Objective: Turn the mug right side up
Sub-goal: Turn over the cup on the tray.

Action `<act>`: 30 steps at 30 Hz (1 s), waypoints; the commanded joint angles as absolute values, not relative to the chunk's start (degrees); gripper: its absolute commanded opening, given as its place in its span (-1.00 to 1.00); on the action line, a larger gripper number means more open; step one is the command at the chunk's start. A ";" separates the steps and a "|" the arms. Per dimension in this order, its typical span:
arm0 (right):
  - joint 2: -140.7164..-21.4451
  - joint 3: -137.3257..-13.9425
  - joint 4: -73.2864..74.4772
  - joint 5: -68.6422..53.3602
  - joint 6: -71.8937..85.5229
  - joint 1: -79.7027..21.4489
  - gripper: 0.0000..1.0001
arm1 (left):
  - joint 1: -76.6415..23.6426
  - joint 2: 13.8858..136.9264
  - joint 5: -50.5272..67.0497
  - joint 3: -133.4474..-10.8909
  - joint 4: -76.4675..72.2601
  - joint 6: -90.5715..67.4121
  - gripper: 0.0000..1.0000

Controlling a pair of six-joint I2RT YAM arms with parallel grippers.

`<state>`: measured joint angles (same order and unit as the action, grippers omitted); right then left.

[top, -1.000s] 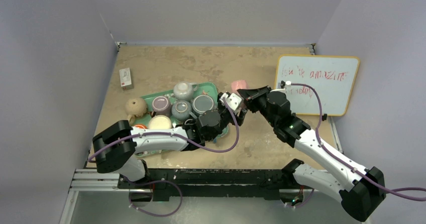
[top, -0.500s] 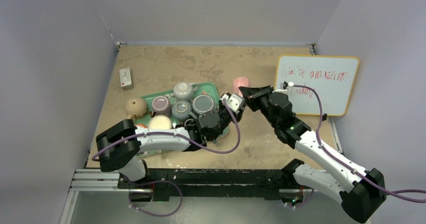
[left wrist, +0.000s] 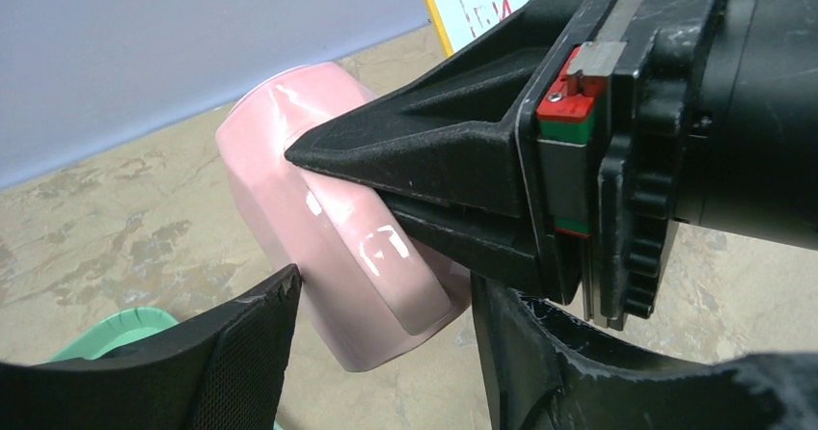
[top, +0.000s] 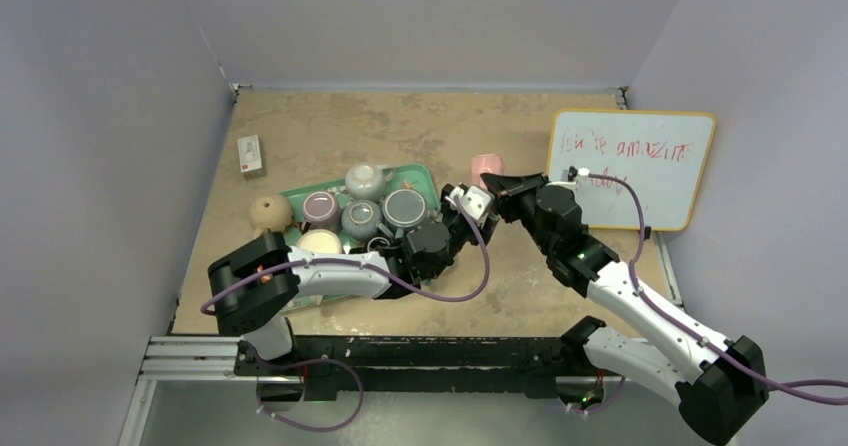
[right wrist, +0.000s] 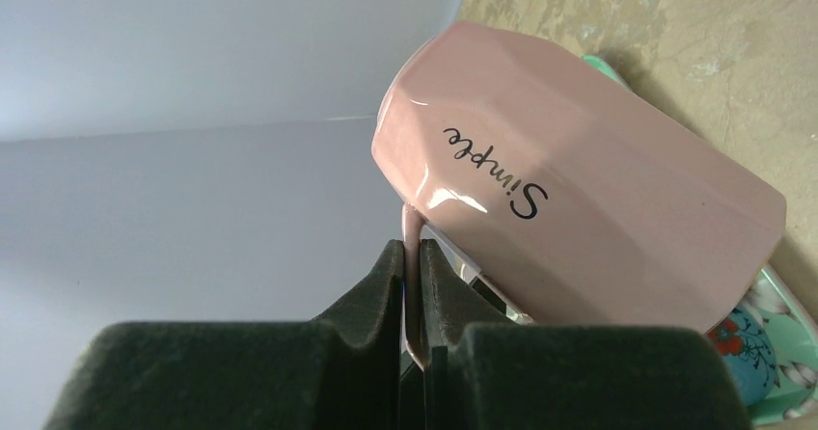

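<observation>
In the lower part of the left wrist view, the left gripper (left wrist: pixel 386 305) has its jaws apart around the pink mug (left wrist: pixel 328 218). The right gripper (right wrist: pixel 413 256) is clamped on the mug's handle (right wrist: pixel 412 228), holding it tilted above the table (top: pixel 400 126), near the green tray (top: pixel 424 174) at frame centre.

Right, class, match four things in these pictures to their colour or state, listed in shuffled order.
Things:
1 mug
2 right pincer
3 left pincer
4 whiteboard

States:
A open
B red writing on it
C pink, tilted
D shut on the mug

Pairs: 1-C, 2-D, 3-A, 4-B
</observation>
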<state>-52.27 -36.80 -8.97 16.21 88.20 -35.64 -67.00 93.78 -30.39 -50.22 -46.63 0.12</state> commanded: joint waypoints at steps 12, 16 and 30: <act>-46.38 -30.67 -14.10 8.57 91.54 -37.36 -1.00 | -66.89 94.10 -28.74 -50.80 -57.98 3.57 -0.92; -45.79 -29.02 -14.23 7.97 91.47 -37.40 -1.00 | -66.93 93.42 -28.21 -49.82 -57.24 4.20 -1.00; -39.00 -23.37 -4.99 11.72 85.75 -37.32 -0.47 | -66.88 90.74 -29.16 -54.55 -36.11 2.87 -1.00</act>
<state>-41.58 -25.28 -8.71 16.93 88.73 -34.98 -68.16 93.08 -27.14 -49.25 -39.16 2.66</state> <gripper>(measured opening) 0.204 0.145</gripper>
